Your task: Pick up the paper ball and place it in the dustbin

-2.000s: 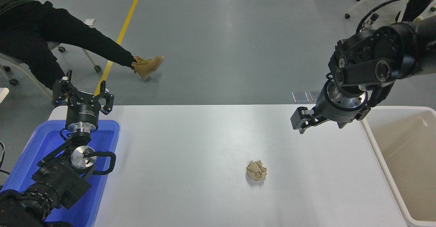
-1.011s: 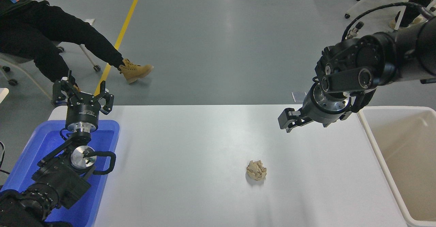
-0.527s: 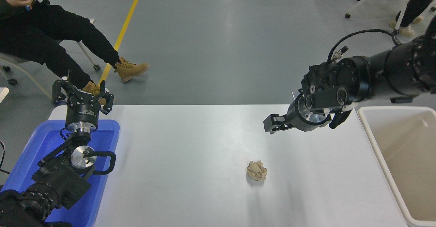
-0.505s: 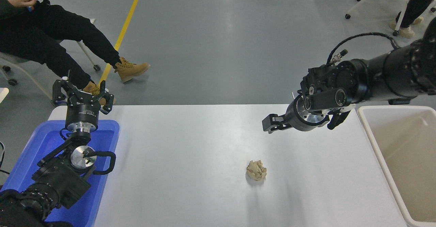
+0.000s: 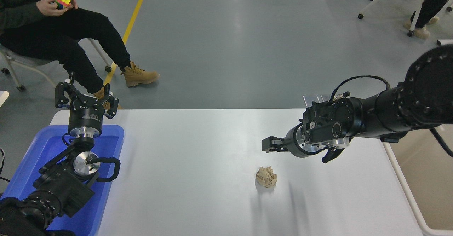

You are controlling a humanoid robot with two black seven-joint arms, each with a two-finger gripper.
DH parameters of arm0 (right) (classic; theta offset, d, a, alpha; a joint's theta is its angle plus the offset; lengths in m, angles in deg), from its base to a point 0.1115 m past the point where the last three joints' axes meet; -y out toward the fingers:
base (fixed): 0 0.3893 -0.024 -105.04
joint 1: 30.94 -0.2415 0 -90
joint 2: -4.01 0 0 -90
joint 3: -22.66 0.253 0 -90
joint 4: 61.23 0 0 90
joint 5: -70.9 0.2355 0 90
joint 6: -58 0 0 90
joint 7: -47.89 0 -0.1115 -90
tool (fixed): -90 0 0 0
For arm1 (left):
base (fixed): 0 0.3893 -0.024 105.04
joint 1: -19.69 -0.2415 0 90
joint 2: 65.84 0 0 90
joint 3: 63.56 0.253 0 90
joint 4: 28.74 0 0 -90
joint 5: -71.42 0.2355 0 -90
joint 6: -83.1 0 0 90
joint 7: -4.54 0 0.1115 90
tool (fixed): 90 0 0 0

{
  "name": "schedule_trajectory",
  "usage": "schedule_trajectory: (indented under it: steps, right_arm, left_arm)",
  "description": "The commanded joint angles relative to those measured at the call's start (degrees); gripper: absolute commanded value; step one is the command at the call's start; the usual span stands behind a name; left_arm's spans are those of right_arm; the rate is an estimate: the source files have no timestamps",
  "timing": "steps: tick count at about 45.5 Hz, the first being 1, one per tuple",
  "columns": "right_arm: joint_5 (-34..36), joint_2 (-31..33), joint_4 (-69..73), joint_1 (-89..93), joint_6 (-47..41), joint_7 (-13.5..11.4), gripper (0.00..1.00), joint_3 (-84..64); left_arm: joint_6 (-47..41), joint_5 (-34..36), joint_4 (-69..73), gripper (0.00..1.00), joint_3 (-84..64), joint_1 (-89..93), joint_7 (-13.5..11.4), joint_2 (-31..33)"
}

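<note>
One paper ball (image 5: 266, 176) on table (image 5: 198, 165), right gripper (image 5: 270, 145) just above-right, jaws unclear, left gripper (image 5: 86, 96) spread, no legible print.

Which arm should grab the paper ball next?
Right. The right gripper hangs just above and beyond the paper ball, with the dustbin on its side. The left gripper is parked far off over the blue tray.

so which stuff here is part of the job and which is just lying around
Part of the job:
paper ball
dustbin
right gripper

Just there:
blue tray
left gripper, parked over the tray
person seated with a cube
</note>
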State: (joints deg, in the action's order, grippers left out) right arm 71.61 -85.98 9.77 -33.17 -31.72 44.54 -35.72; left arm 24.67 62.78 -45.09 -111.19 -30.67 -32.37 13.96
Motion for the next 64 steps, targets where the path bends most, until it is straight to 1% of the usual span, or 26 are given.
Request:
schedule_trajectory:
  steps: [1, 14, 25, 41, 64]
  right_arm:
    - [-2.9, 0.0, -1.5, 7.5, 5.0, 0.0, 1.0, 4.9]
    - [-5.9, 0.0, -1.7, 12.2, 7.6, 0.2, 1.0, 7.8]
    - [-7.4, 0.0, -4.9, 14.7, 9.1, 0.4, 1.0, 7.8]
    - [-9.7, 0.0, -8.6, 18.0, 9.6, 0.9, 1.0, 7.8]
    - [-10.0, 0.0, -11.0, 21.0, 9.6, 1.2, 1.0, 8.4]
  left_arm:
    - [0.1, -0.1, 0.0, 0.99, 0.0, 0.0, 0.0, 0.0]
    - [0.0, -0.1, 0.0, 0.99, 0.0, 0.0, 0.0, 0.0]
    - [0.0, -0.1, 0.0, 0.99, 0.0, 0.0, 0.0, 0.0]
    - [0.0, -0.1, 0.0, 0.99, 0.0, 0.0, 0.0, 0.0]
    - [0.0, -0.1, 0.0, 0.99, 0.0, 0.0, 0.0, 0.0]
